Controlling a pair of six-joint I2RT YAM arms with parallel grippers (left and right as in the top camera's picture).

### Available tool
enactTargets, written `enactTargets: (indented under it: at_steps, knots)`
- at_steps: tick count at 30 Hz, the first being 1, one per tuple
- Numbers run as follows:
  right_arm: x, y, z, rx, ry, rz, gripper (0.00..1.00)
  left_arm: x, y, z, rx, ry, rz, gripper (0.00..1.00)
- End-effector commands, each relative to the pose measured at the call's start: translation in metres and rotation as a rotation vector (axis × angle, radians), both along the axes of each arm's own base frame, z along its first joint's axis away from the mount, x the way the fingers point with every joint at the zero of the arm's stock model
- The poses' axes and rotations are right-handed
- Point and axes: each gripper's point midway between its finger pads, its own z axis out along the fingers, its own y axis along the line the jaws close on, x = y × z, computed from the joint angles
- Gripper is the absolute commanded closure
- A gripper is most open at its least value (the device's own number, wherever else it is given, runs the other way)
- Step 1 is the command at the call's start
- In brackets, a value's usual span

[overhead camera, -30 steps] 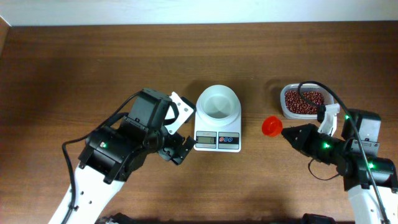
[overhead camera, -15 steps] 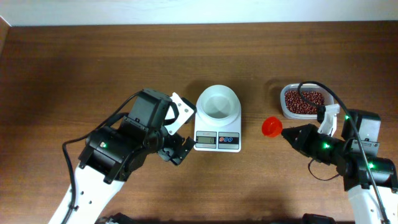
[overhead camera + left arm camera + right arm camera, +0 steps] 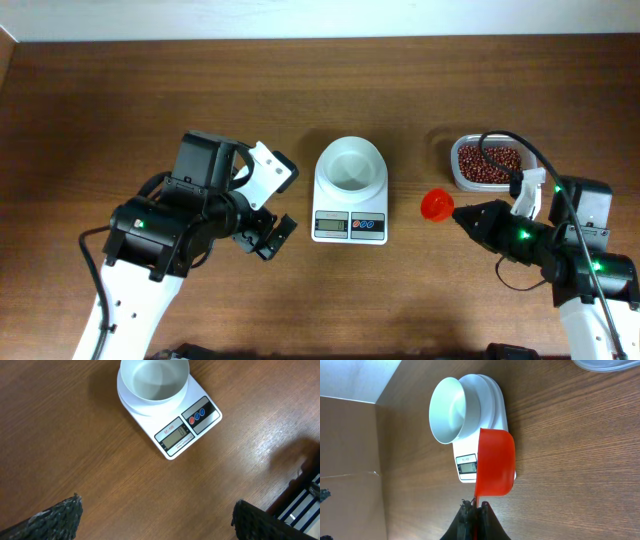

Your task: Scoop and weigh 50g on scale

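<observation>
Overhead, the small white digital scale (image 3: 350,205) sits mid-table (image 3: 330,90). Its round white bowl (image 3: 350,165) is on top, with the grey display and the blue and red buttons on the near edge; the digits are too small to read. The left tool (image 3: 272,235) hangs released, jaws spread, to the scale's left and clear of it. Half a second earlier it was just beside the display, so the left arm has drawn back leftward. The right tool (image 3: 462,213) is clenched on the handle of a round red plastic scoop (image 3: 436,203), held between the scale and the clear plastic tub of red beans (image 3: 487,163); neither has moved.

In the left wrist view, only the two dark fingers (image 3: 55,517) of the left tool (image 3: 157,505) show, cut off at the bottom corners and far apart. The scale (image 3: 200,422) lies ahead on bare wood, and its bowl (image 3: 154,380) is cropped by the top edge.

In the right wrist view, the right tool (image 3: 475,510) pinches the thin handle. The scoop (image 3: 495,462) shows only its outer wall and covers part of the scale (image 3: 495,405). The tub (image 3: 607,364) is a sliver at the top.
</observation>
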Motion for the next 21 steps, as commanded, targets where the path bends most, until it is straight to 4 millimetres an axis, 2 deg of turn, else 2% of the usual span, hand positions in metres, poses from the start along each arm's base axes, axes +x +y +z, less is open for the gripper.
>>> enactTargets:
  at_steps: [1, 6, 21]
  knots:
    - [0.001, 0.003, 0.006, 0.008, -0.016, 0.013, 0.96, 0.000, -0.001, 0.007, -0.010, -0.026, -0.020, 0.01]
    - [0.001, 0.003, 0.006, 0.008, -0.016, 0.013, 0.96, -0.005, 0.001, -0.010, 0.005, 0.020, -0.021, 0.01]
    - [0.001, 0.003, 0.006, 0.008, -0.016, 0.013, 0.96, -0.003, 0.000, -0.009, 0.001, 0.008, -0.020, 0.01]
